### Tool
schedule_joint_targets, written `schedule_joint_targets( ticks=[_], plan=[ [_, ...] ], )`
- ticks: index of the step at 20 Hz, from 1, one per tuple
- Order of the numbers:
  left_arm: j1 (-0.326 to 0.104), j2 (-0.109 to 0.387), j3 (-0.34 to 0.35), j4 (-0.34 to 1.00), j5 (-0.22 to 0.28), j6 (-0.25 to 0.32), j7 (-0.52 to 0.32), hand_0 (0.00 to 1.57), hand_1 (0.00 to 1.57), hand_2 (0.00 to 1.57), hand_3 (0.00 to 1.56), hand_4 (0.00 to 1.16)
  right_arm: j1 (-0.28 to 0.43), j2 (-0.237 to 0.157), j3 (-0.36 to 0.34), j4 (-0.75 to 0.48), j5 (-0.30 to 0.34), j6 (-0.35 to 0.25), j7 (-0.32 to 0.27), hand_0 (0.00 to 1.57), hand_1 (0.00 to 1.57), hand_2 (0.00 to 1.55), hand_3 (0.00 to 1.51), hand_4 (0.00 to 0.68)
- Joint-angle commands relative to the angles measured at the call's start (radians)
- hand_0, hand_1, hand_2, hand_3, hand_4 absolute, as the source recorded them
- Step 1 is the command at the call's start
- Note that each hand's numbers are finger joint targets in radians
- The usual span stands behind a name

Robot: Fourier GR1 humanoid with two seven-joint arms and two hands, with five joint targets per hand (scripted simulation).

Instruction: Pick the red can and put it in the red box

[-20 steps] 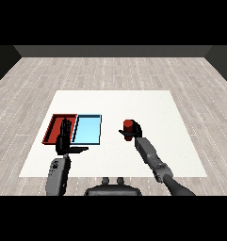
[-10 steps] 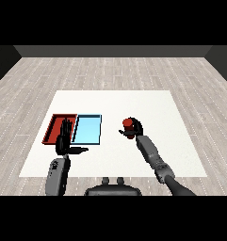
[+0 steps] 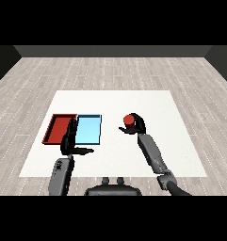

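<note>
Red can sits in the right hand, whose fingers curl round it, out over the white table to the right of both trays. So the pick looks done, and the carry and the drop are left. The red tray lies well apart from the can, on the far side of the light blue tray, so the can has to cross the blue one. The left hand hangs with straight fingers at the trays' near edge, holding nothing.
</note>
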Motion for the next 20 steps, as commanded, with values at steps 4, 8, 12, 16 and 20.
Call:
schedule_joint_targets(
  ticks=[4,8,12,16,20],
  plan=[
    [-0.005,-0.020,-0.113,-0.022,-0.027,0.061,0.083,0.00,0.00,0.00,0.00,0.00,0.120,0.030,0.071,-0.341,0.026,-0.048,0.146,1.45,1.45,1.43,1.39,0.655],
    [-0.040,-0.020,-0.149,0.037,-0.011,0.089,0.104,0.00,0.00,0.00,0.00,0.00,0.212,0.041,0.302,-0.474,-0.007,-0.225,0.197,1.45,1.45,1.43,1.39,0.655],
    [-0.091,-0.020,-0.195,0.044,-0.017,0.154,0.150,0.00,0.00,0.00,0.00,0.00,0.133,0.041,0.329,-0.396,-0.059,-0.295,0.148,1.45,1.45,1.43,1.39,0.653],
    [-0.157,-0.021,-0.257,0.141,0.052,0.171,0.127,0.00,0.00,0.00,0.00,0.00,0.217,0.042,0.381,-0.541,-0.076,-0.344,0.188,1.45,1.45,1.43,1.38,0.650],
    [-0.165,-0.021,-0.366,0.197,0.049,0.291,0.087,0.00,0.00,0.00,0.00,0.00,0.157,0.042,0.357,-0.485,-0.073,-0.317,0.189,1.45,1.45,1.45,1.40,0.661]
  ],
)
